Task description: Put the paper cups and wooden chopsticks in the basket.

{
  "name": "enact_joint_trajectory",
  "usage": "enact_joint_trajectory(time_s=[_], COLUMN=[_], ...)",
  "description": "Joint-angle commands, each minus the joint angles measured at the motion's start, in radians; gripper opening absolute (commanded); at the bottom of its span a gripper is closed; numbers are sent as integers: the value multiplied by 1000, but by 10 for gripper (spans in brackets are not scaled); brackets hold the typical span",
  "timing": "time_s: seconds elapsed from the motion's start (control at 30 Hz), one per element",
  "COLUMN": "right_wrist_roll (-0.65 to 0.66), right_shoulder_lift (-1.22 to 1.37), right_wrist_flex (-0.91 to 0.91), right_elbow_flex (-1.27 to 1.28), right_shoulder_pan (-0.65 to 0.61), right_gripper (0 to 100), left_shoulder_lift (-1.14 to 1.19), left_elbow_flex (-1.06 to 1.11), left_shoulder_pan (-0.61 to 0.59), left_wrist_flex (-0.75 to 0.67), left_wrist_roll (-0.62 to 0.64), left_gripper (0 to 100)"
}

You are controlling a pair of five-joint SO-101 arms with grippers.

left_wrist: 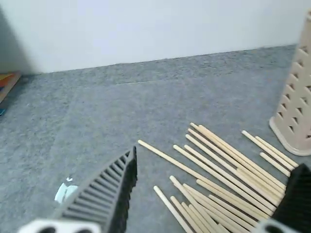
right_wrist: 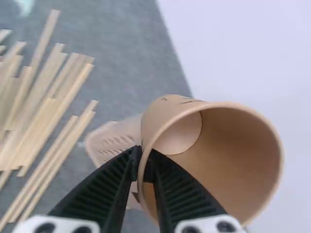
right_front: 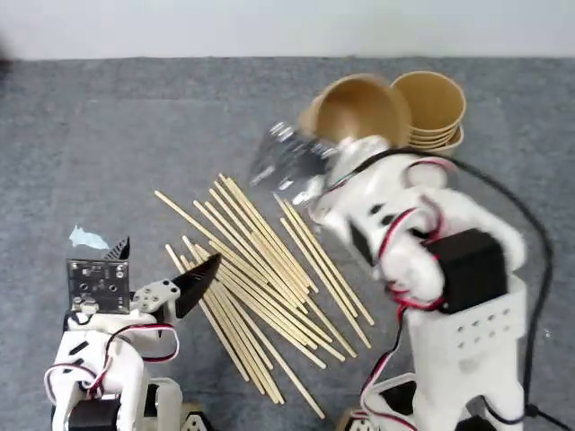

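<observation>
1. Right gripper [right_wrist: 143,153]: jaws pinching one tilted cup [right_wrist: 218,155] by its wall, over the basket [left_wrist: 294,102].
2. Cup stack [right_front: 431,108] beside it; count unclear.
3. Chopsticks [right_front: 260,269], well over a dozen, loose on desk [right_front: 135,135].
4. Left gripper [left_wrist: 217,160]: jaws spread, empty, at the chopsticks' edge.
5. Blue scrap [right_front: 88,238] near the left arm.
</observation>
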Motion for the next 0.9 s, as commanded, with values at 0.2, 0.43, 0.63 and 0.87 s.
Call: enact_joint_trajectory(time_s=[0.2,0.43,0.63,0.87], right_wrist_roll=[12,49,49,48], right_shoulder_lift=[22,153,223,222], right_wrist_flex=[-237,-240,-174,-143], right_elbow_flex=[-49,-49,-51,-71], right_shoulder_pan=[309,371,377,351], right_gripper=[10,10,14,15], left_shoulder_lift=[-15,-15,-15,-15], left_elbow_flex=[-5,-5,-4,-4], left_shoulder_pan=[-74,-74,-74,-72], left_wrist_flex=[-6,-3,-3,11], left_wrist_roll=[60,60,60,61], left_gripper=[445,445,445,445])
